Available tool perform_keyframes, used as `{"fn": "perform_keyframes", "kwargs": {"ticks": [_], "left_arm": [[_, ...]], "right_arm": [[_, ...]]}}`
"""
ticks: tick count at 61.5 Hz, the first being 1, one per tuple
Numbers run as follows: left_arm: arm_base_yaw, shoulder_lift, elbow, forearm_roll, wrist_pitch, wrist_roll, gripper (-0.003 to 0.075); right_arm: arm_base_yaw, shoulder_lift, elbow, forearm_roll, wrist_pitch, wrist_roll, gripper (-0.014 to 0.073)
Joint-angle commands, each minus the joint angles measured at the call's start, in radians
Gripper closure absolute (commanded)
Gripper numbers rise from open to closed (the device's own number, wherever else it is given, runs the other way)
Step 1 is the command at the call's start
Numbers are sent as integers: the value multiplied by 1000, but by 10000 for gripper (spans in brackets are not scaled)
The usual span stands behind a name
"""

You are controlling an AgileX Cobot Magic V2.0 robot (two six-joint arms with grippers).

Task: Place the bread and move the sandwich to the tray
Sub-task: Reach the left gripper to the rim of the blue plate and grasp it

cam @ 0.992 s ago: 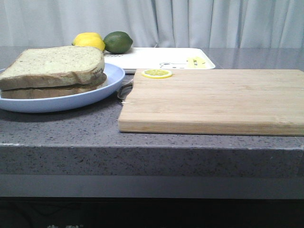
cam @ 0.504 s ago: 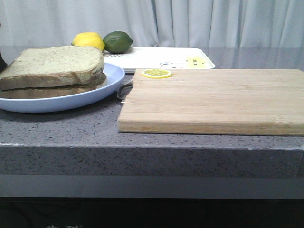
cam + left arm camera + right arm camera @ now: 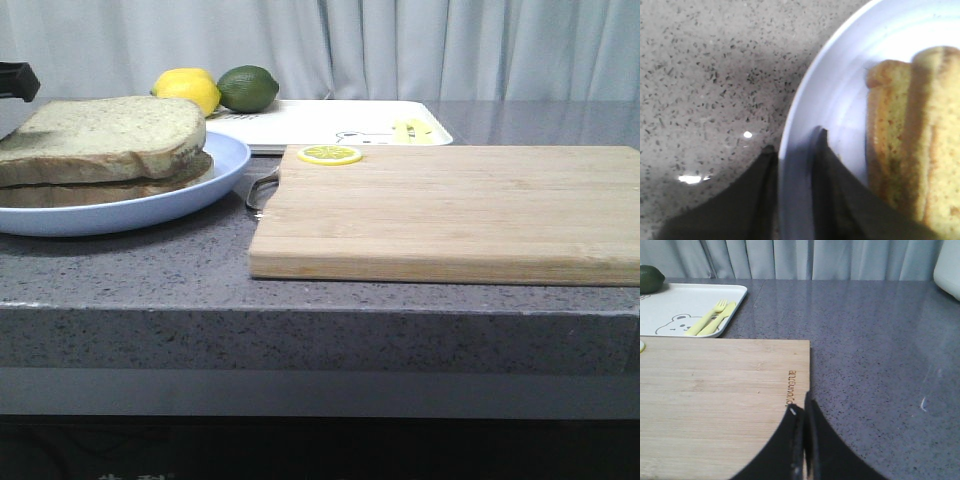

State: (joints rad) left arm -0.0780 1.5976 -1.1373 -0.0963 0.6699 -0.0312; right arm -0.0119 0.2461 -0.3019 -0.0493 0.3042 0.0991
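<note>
1. Bread slices make up the sandwich (image 3: 105, 150), two of them stacked flat on the round pale-blue plate (image 3: 215, 172) at the left end of the gray speckled surface (image 3: 200, 270). The egg cannot be seen from here.
2. The left gripper (image 3: 792, 150) is at the plate's rim, and only a dark bit of it (image 3: 18, 82) shows at the left edge of the front view. Its jaws are shut on the rim, one finger on the outside and one (image 3: 832, 185) on the inside, just beside the sandwich (image 3: 912, 135).
3. Behind the plate sit a yellow lemon (image 3: 188, 86) and a green lime (image 3: 248, 88), touching each other.
4. The white tray (image 3: 320, 122) lies flat at the back, just to the right of the lime. It has a small bear picture (image 3: 674, 324) and a yellow fork and knife mark (image 3: 712, 317) on it. Nothing from the sandwich is on it.
5. In front of the tray lies the light wooden cutting board (image 3: 450, 210). It takes up the middle and right of the surface, close beside the plate. A round lemon slice (image 3: 330, 155) rests on its back left corner.
6. The right gripper (image 3: 802, 412) hangs over the right edge of the cutting board (image 3: 720, 390). Its jaws are closed together with nothing between them.
</note>
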Motion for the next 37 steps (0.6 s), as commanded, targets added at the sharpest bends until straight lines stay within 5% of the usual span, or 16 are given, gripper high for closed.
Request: {"fn": "perform_keyframes", "kwargs": {"ticks": [1,19,37], "left_arm": [[-5,-29,-25,11,-27,4,738],[11,-35,-25,-180,15,119,738],[163,-55,-25,-467,106,315,738]], "right_arm": [[-2,9,-27,-2,-91,-5,655],[-2,9,-27,-2,-91,-5,655],[-2,9,-27,-2,-91,-5,655]]}}
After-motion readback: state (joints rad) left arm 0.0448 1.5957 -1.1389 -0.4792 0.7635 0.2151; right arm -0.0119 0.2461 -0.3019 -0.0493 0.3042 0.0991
